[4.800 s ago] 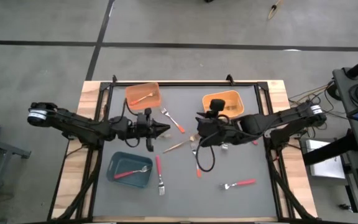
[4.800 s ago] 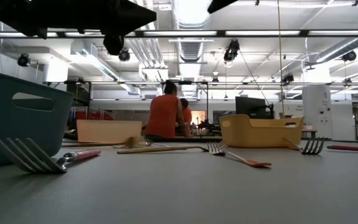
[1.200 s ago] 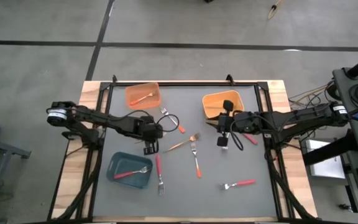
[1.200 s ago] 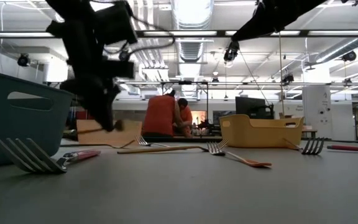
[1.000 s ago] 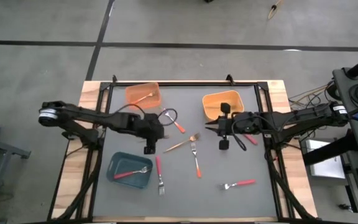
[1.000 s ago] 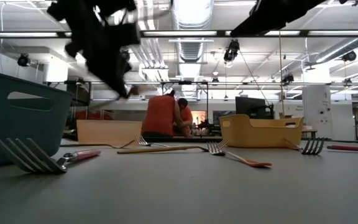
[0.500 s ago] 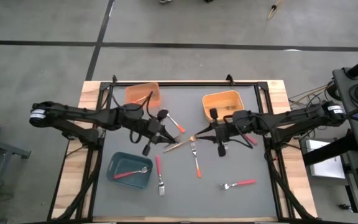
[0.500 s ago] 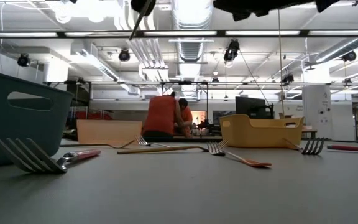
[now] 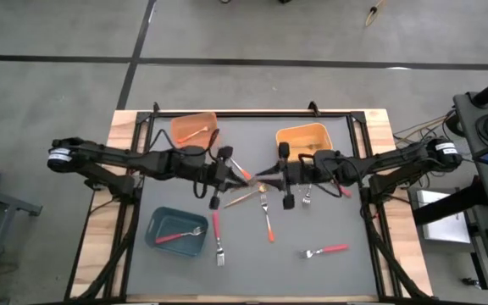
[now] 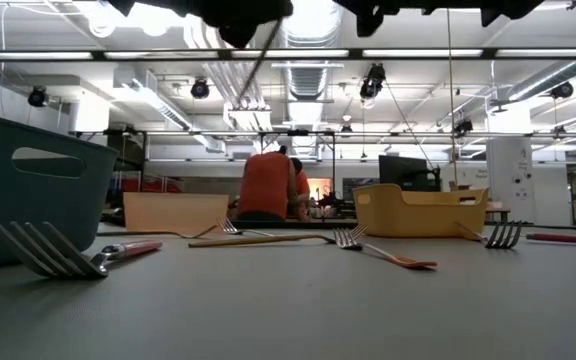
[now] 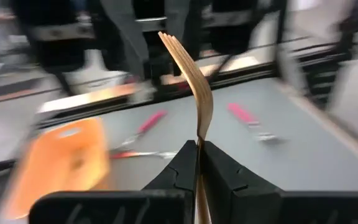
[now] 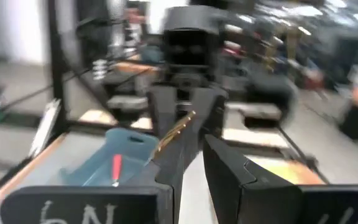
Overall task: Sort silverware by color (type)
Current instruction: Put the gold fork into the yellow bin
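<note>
My left gripper hovers over the table's middle, shut on a gold fork. In the low view the fork is a thin slanted line high above the table. My right gripper faces it from the right, with a gap between its fingers. The fork's tine end reaches beside one of those fingers; I cannot tell whether they touch. Other silverware lies on the mat: a gold fork, an orange-handled one and red-handled ones. My left gripper pinches the gold fork's handle between its two fingers. The fingers come nearly level from the table's left and lie along the fork. The fork sticks out past the fingertips with its tines at the far end, lifted clear of the table.
An orange bin at the far left holds a fork. A yellow-orange bin stands at the far right. A teal bin at the near left holds a red-handled fork. People stand in the room beyond.
My left gripper has stayed at the same height with the gold fork, tipped further up to nearly level, and moved toward the table's middle. My right gripper has also tipped up to about level and moved left toward it, so the two now face each other.
</note>
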Controlling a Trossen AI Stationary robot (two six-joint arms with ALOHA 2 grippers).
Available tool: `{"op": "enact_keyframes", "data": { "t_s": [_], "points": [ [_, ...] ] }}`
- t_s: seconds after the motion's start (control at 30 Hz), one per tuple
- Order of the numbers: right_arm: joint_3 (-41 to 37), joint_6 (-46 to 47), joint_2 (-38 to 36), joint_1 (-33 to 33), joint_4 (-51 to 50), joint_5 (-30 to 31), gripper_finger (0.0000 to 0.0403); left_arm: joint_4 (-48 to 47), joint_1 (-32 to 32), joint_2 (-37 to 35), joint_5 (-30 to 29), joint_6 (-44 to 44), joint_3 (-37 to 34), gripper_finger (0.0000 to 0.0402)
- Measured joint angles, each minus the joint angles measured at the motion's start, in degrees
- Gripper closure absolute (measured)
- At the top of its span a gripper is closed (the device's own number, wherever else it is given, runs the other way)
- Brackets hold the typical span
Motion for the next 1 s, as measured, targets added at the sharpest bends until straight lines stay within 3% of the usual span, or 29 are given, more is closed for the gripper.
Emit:
{"op": "enact_keyframes", "data": {
  "t_s": [0.2, 0.4, 0.6, 1.0],
  "points": [
    [0.3, 4.52, -1.29, -0.7, -3.65, 1.31, 0.0336, -2.79, 0.02, -2.21, -7.76, 0.68, 0.02, 0.0401],
    [0.28, 7.22, -1.82, -1.29, -4.44, 2.06, 0.0267, -3.1, -0.04, -2.94, -14.13, -0.51, 0.09, 0.0401],
    [0.28, 10.18, -1.73, -1.49, -3.91, 14.31, 0.021, 2.54, -0.07, -1.07, -21.75, -3.67, 0.12, 0.0401],
    [0.28, 11.83, -0.94, -2.16, -2.33, 13.88, 0.02, 9.45, -0.07, 4.81, -22.55, -5.62, 0.13, 0.0401]
  ]
}}
